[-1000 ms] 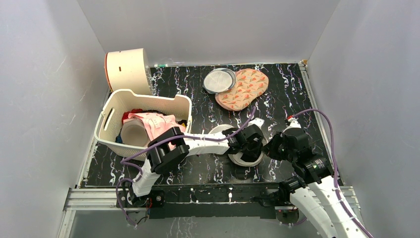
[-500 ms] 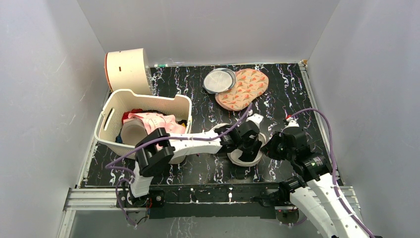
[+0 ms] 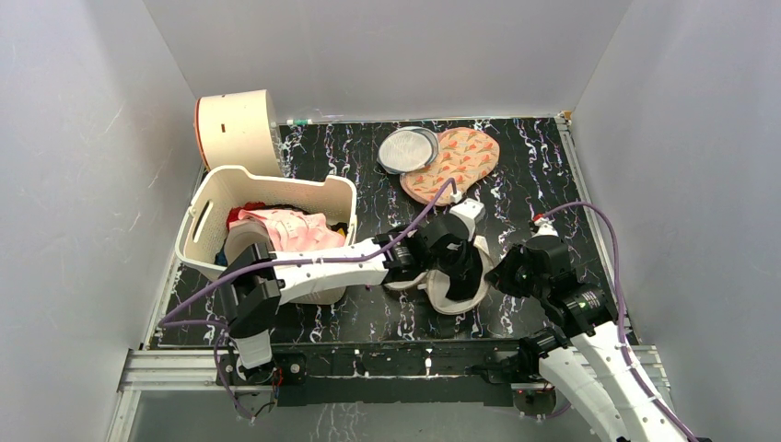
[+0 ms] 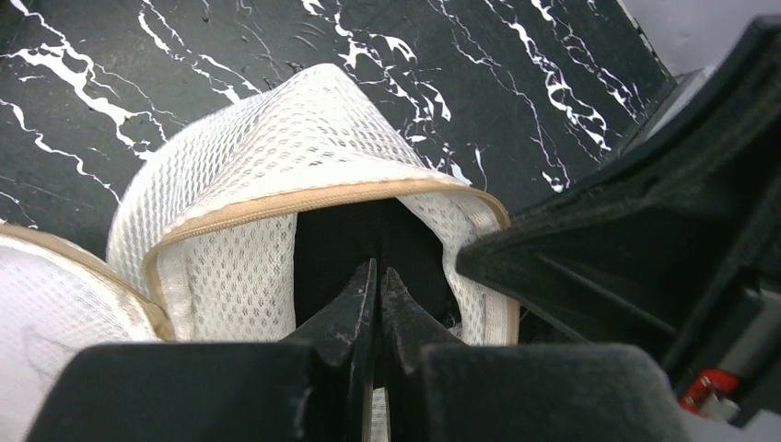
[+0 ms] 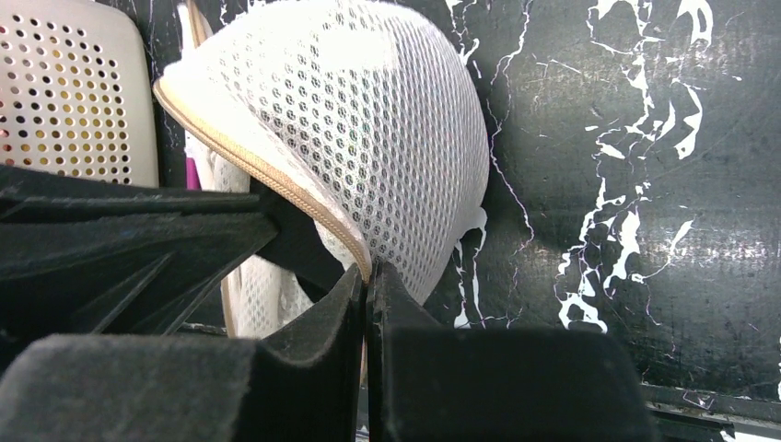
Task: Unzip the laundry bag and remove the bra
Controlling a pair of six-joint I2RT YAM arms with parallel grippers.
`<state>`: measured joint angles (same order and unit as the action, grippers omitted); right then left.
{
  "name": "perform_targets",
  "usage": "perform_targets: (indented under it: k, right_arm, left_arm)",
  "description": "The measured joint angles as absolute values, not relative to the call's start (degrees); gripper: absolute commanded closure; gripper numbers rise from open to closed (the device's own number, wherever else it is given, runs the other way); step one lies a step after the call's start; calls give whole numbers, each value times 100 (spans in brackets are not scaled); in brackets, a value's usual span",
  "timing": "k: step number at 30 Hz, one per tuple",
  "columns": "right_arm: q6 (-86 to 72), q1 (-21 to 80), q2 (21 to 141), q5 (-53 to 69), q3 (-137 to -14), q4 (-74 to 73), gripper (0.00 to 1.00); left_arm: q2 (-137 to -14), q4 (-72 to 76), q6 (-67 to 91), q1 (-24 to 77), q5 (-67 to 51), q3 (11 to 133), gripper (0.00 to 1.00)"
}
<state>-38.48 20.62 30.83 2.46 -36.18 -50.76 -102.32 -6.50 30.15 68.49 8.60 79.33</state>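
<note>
laundry bag mouth open. my right pincer pinched shut on its rim, 3 o'clock. left pincer closed inside mouth, catch unclear. bra not out yet.

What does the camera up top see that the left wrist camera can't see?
Only the top view: the white basket with the pink clothing in it, the grey pouch and the orange pouch. Only the left wrist view: the laundry bag's mesh holes and tan zipper rim up close, with the shut left gripper at its dark opening. Both: the laundry bag, the left gripper and the black marbled table.
</note>
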Motion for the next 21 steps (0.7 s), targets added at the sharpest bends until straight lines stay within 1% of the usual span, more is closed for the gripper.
perform_targets:
  k: [9, 17, 21]
  right_arm:
    - [-3922, 2062, 3070, 207, -3621, -5046, 100]
    - [-4001, 2062, 3109, 207, -3621, -4759, 100]
    - [-4040, 2062, 3354, 158, -3621, -4598, 100]
  left_arm:
    - [-9695, -471, 2565, 6849, 506, 7454, 100]
    - [-9640, -43, 2305, 6851, 150, 6733, 100]
    - [-9566, 110, 2086, 6882, -60, 6661, 100]
